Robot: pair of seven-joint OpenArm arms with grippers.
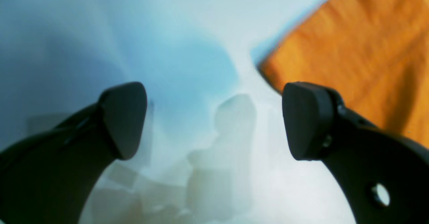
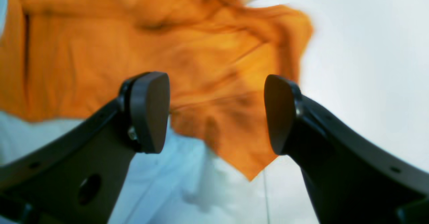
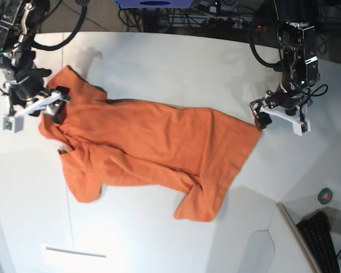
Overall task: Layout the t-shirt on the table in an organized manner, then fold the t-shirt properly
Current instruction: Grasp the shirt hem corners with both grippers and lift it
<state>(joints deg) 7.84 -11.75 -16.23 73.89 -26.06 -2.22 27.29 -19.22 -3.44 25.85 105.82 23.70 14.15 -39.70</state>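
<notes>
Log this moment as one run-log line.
stage: layout | t-shirt: spread on table, wrinkled, unfolded | left gripper: jaws open, beside shirt corner | right gripper: jaws open, over shirt

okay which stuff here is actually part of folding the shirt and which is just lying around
Part of the job: t-shirt, table, left gripper, right gripper.
Just lying about: tape roll, keyboard, white plate.

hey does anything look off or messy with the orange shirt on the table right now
Yes. The t-shirt lies spread but not tidy: it sits at a slant across the table, with wrinkles along its lower edge and near the collar end, and one flap folded out toward the table's front. Both grippers, left and right, are open, holding nothing.
</notes>
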